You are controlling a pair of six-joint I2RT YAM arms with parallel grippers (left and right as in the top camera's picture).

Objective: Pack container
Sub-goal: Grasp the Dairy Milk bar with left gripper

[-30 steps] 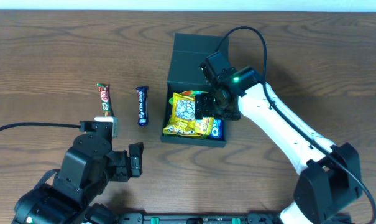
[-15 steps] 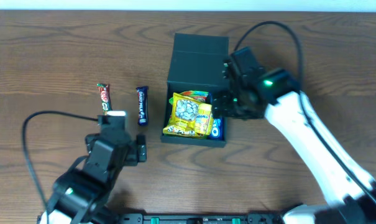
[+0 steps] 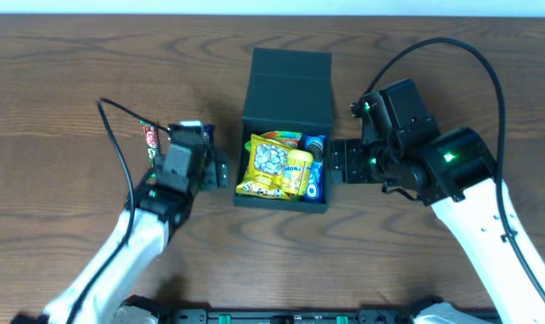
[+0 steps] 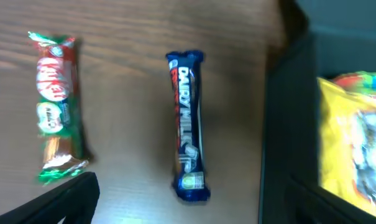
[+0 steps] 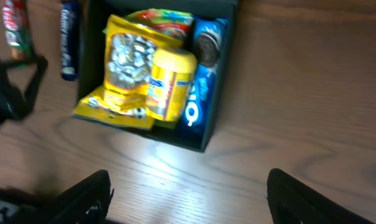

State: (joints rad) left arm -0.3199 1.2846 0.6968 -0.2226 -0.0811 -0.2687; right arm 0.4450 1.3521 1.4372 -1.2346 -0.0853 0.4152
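Brown wood-grain counter (image 3: pixel 74 72), with the container (image 3: pixel 287 85) at centre, flap lid thrown back for open access. Already packed with a yellow snack packet (image 3: pixel 274 166) and an Oreo pack (image 5: pixel 194 102) along the right wall. Right claw (image 3: pixel 340 162) spread wide and empty, just right of the container; over the contents a second ago, since pulled clear. Left claw (image 3: pixel 214 169) equally wide and empty, poised above the Dairy Milk bar (image 4: pixel 186 124) beside the KitKat bar (image 4: pixel 56 106), probably lining up a pick; well back toward the front edge a second ago.

One container (image 3: pixel 286 85), two chocolate bars on the table (image 3: pixel 74 72) (a green KitKat (image 4: pixel 56 106) and a blue Dairy Milk (image 4: pixel 188 124)), plus items inside: big yellow bag (image 5: pixel 122 74), smaller yellow jar (image 5: pixel 169 84), blue Oreo pack (image 5: pixel 200 93), multicoloured packet (image 5: pixel 163 17) half buried.
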